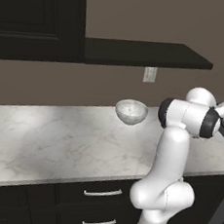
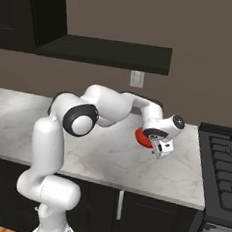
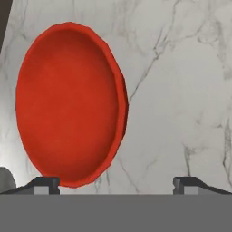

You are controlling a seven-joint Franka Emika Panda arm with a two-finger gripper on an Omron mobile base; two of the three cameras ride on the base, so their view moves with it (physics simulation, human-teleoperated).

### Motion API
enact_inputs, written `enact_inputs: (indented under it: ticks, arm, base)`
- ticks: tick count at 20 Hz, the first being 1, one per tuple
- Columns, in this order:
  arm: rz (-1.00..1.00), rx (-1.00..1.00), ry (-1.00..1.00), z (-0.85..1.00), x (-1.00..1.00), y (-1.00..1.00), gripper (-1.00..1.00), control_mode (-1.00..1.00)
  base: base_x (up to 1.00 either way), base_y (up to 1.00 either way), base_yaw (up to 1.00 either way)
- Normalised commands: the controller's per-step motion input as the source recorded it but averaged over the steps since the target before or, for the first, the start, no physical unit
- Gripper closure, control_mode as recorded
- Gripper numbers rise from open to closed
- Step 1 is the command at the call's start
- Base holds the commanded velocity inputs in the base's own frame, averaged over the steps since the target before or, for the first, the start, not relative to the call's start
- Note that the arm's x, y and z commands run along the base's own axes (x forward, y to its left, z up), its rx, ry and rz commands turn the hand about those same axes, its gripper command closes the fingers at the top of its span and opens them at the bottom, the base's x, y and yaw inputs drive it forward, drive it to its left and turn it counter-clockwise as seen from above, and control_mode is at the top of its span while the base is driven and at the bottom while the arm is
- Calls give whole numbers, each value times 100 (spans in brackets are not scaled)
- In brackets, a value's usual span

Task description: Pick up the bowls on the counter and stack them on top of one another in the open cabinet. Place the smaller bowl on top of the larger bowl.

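The surface is a long white marble worktop with faint grey veins, above black drawers with silver handles. Behind it stands a brown-grey wall with a white outlet; no writing can be read on it. Above hangs the open cabinet, a flat black shelf board, beside a black panelled door. A black stove adjoins the surface on the right. The larger bowl, white with grey speckles, sits upright near the wall. The smaller bowl, bright red, rests on the marble just beneath the pincer, whose 2 tips are spread wide, holding nothing.
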Motion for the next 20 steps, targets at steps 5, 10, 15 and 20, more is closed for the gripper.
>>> enact_inputs:
  ticks: [5,10,15,20]
  arm:
    - [0,0,-3,-24,28,0,-100,-100]
    - [0,0,-3,-27,34,0,-100,-100]
    - [0,0,-4,-30,38,0,100,-100]
    - [0,0,-1,-23,30,0,100,-100]
  base:
    - [0,0,0]
    - [0,0,0]
    - [0,0,0]
    - [0,0,0]
